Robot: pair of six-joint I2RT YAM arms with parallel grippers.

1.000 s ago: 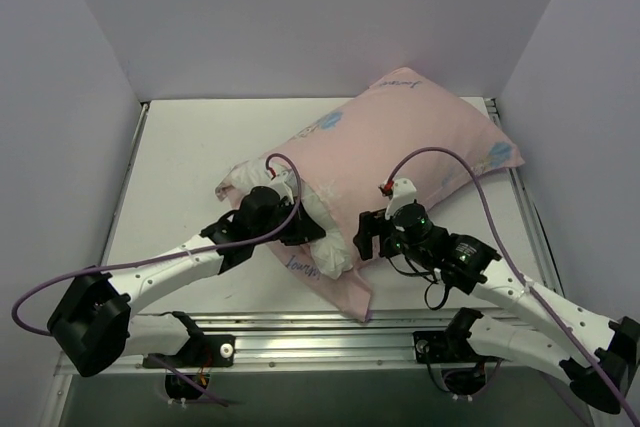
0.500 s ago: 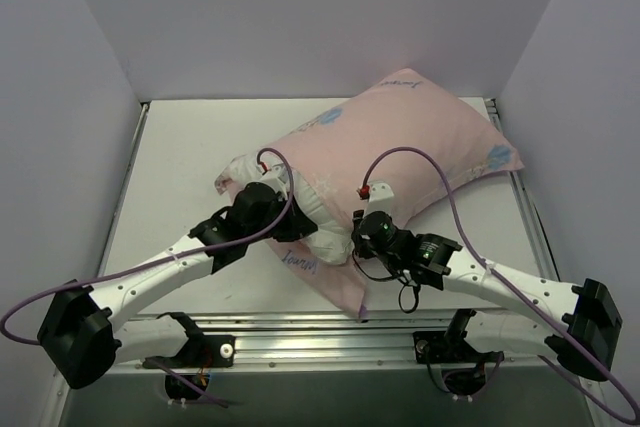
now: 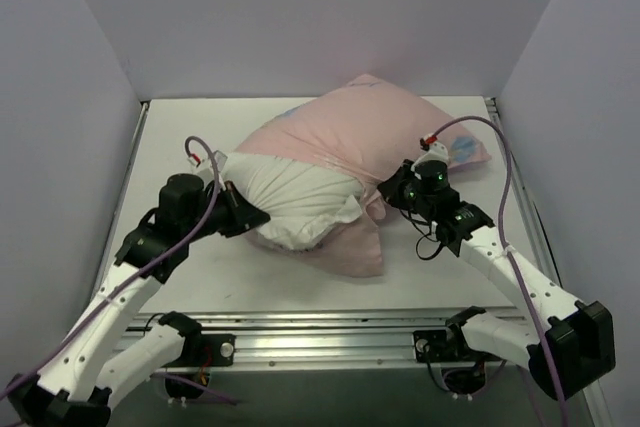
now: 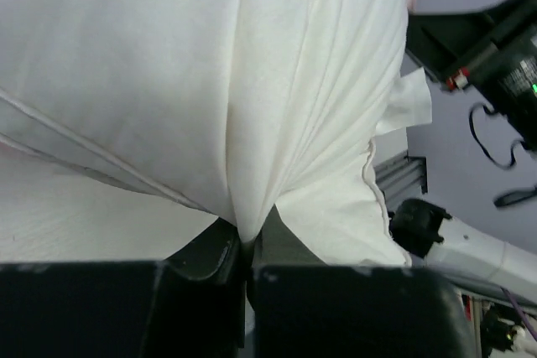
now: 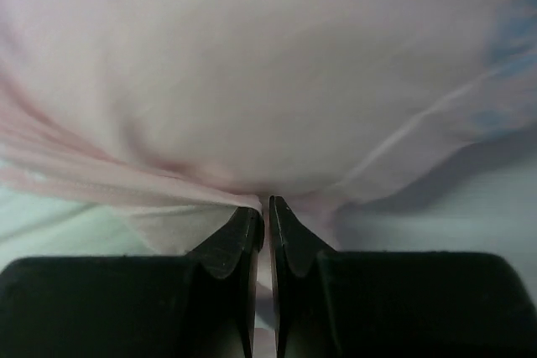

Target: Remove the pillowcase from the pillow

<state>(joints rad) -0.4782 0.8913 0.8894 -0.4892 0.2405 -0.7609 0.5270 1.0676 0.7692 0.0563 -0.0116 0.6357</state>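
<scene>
Pillow half out of pillowcase, left gripper clamped tight on pillow's bare end, right gripper pinched shut on pillowcase at pillow's right

One white pillow and one pink pillowcase lie mid-frame on one surface. Two arms: left arm lower left, right arm lower right. Two pincers: left pincer, right pincer. Two purple cables: left cable, right cable. One tag.
</scene>
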